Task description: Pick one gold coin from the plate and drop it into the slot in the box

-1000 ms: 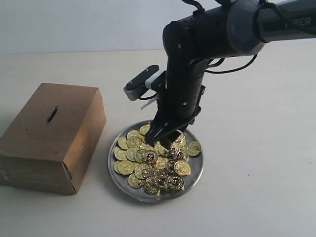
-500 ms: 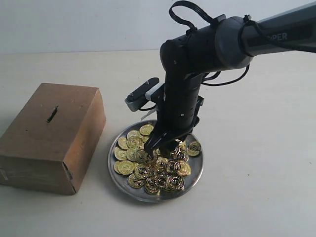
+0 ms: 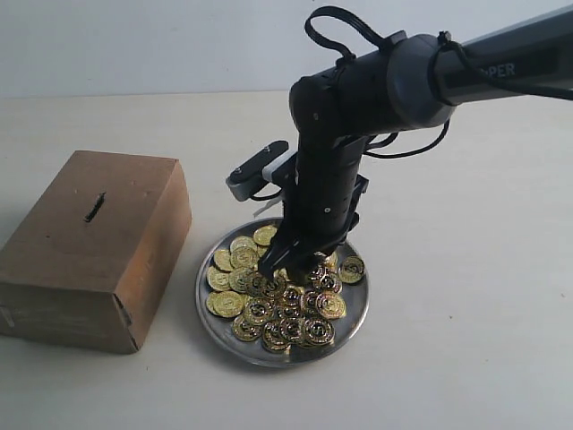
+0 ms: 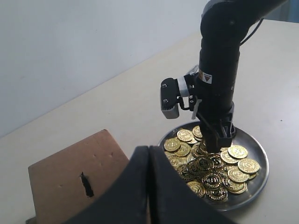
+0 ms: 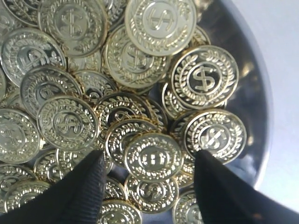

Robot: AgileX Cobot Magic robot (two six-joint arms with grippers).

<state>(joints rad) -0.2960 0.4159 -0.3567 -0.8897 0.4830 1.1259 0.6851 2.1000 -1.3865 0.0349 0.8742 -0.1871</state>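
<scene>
The silver plate (image 3: 351,318) holds a heap of gold coins (image 3: 269,309). My right gripper (image 3: 288,269) points straight down into the heap, open, with its tips among the coins. In the right wrist view its two fingers stand either side of one coin (image 5: 153,157), and the right gripper (image 5: 149,162) is not closed on it. The brown box (image 3: 98,242) stands left of the plate, with the slot (image 3: 94,207) in its top face. My left gripper (image 4: 149,156) is shut and empty, held clear of the box (image 4: 60,179) and away from the plate (image 4: 260,175).
The pale tabletop (image 3: 466,269) spreads around the box and the plate. A grey camera block (image 3: 255,161) juts from the right wrist toward the box. A pale wall (image 3: 134,45) stands behind the table.
The right gripper has come down into the coin heap. In the last half second it has barely moved. Box and plate are unmoved.
</scene>
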